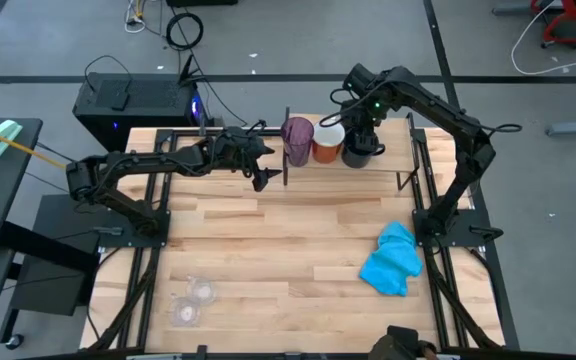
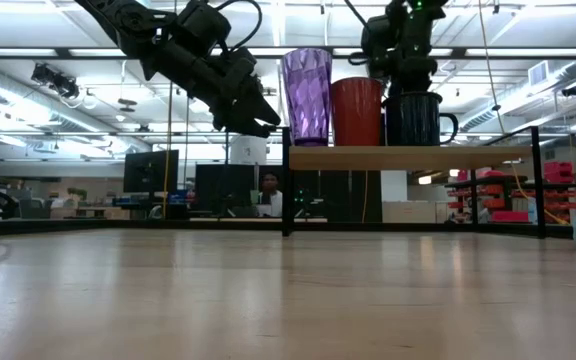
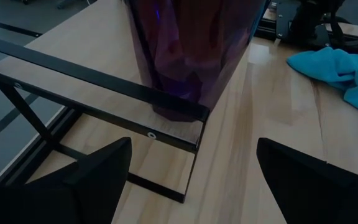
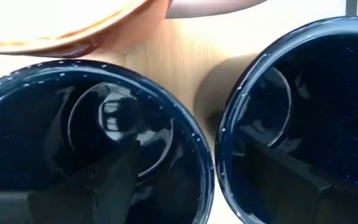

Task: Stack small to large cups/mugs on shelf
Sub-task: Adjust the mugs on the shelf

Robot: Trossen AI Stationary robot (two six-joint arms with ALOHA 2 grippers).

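We are holding our left gripper (image 1: 260, 176) wide open beside the purple tumbler (image 1: 297, 139) on the shelf (image 2: 408, 157). Our right gripper (image 1: 360, 135) is hovering part-open over two navy mugs (image 4: 98, 149), gripping nothing.

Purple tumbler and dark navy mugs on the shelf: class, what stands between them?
The orange mug with white inside stands between the tall translucent purple tumbler and the dark navy mugs, seen in the high and low views.

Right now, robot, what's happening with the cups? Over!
Left gripper open beside purple tumbler. Right gripper over navy mugs on shelf. Two clear cups waiting on table.
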